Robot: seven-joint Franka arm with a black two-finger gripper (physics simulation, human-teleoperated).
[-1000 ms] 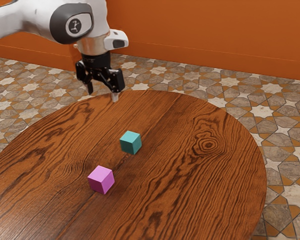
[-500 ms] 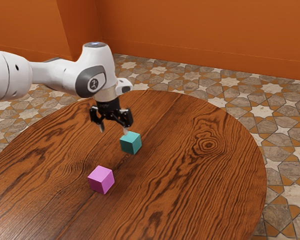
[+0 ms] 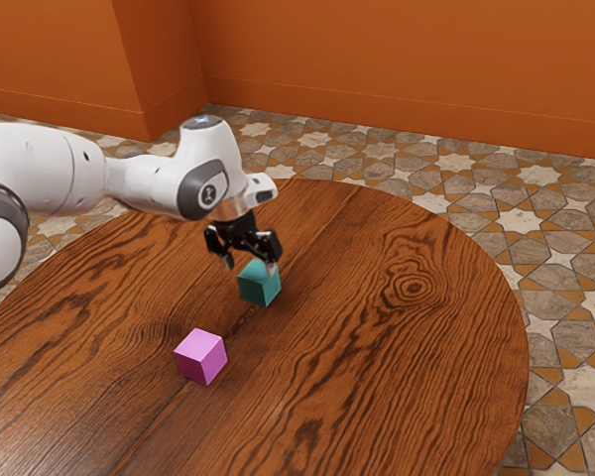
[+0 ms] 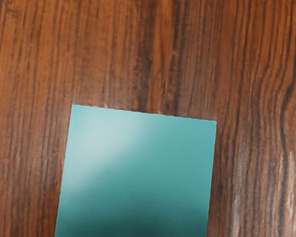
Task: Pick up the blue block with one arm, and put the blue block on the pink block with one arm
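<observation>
Down from the far edge over the last second, my gripper [image 3: 248, 260] now hangs just over the blue block [image 3: 259, 286], fingers spread and, as far as I can judge from the side, not yet pinching it. So the pick is lined up but not made. The blue block rests on the surface [image 3: 407, 377], near the pink block [image 3: 200, 356] but apart from it. Both lie bare on the wood, not in any container.
</observation>
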